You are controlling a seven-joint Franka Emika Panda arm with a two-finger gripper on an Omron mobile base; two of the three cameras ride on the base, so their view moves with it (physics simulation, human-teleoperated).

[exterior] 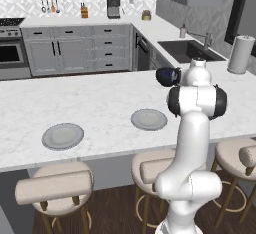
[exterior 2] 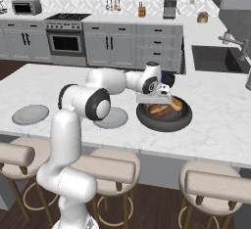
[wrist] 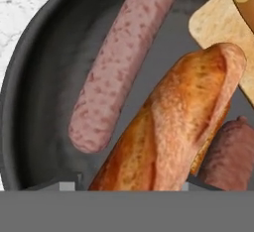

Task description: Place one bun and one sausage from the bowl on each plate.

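Hand view: bowl (wrist: 44, 32) rim upper left, sausage (wrist: 124, 62) beside bun (wrist: 168, 127); both plates (exterior: 62, 136) bare; gripper (exterior 2: 156, 99) jaw state unclear.

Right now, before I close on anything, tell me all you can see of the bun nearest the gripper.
The elongated golden-brown bun lies on its side in the glossy dark bowl, running diagonally in the hand view from the bottom edge up to the right. Its crust looks baked and slightly glossy, darker orange along the ridge, with a lengthwise split. A pale pink sausage lies beside it, a darker sausage against its other side, and a second bun beyond its far end.
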